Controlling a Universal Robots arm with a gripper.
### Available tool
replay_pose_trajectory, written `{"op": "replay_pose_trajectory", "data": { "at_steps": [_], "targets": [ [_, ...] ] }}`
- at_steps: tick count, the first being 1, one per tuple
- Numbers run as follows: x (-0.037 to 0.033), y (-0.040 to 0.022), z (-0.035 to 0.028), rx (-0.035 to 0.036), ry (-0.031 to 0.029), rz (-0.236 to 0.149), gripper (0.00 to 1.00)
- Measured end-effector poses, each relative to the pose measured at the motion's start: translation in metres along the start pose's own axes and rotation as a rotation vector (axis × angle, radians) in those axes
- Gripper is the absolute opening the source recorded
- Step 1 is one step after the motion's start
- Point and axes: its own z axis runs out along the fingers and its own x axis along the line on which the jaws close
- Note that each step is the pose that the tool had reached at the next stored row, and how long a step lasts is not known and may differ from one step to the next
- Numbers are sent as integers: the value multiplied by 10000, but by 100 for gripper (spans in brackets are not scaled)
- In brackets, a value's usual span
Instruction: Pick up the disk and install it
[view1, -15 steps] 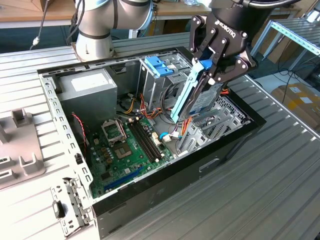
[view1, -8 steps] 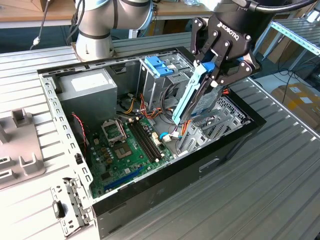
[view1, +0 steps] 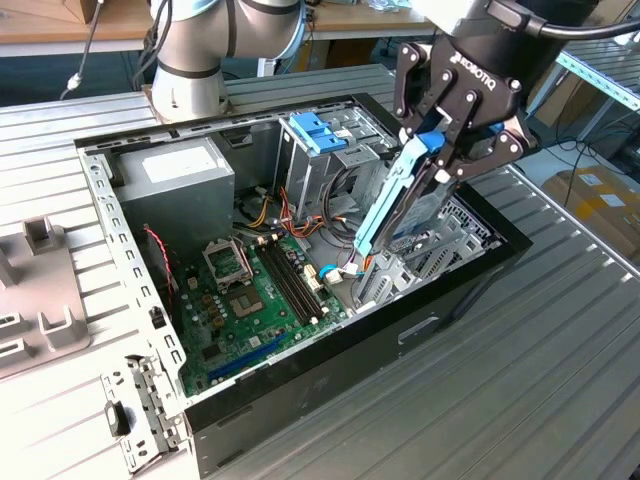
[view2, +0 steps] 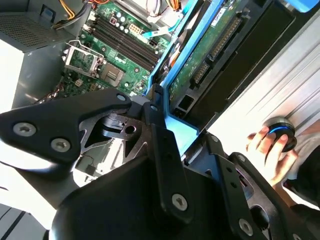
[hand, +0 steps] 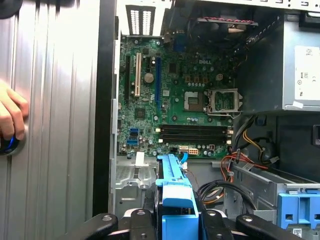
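The disk, a silver drive in a bright blue carrier, hangs steeply tilted over the open computer case, on the exterior view's right side. My gripper is shut on its upper end, by the blue tab. The disk's lower end points down to the metal bay beside the motherboard. In the second wrist view, the disk's circuit-board underside and blue frame run out from between my black fingers. The first wrist view looks along the blue carrier edge toward the motherboard.
A grey power supply fills the case's back corner and a deeper blue latch tops the drive cage. Orange and black cables lie between them. A person's hand rests on a blue-ringed knob on the ribbed table. A grey fixture lies left of the case.
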Motion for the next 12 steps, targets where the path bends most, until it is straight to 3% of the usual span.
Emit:
{"op": "replay_pose_trajectory", "data": {
  "at_steps": [6, 12],
  "targets": [
    [38, -60, 0, -7, 2, -60, 37],
    [41, -82, -29, -9, 1, -105, 37]
  ]
}}
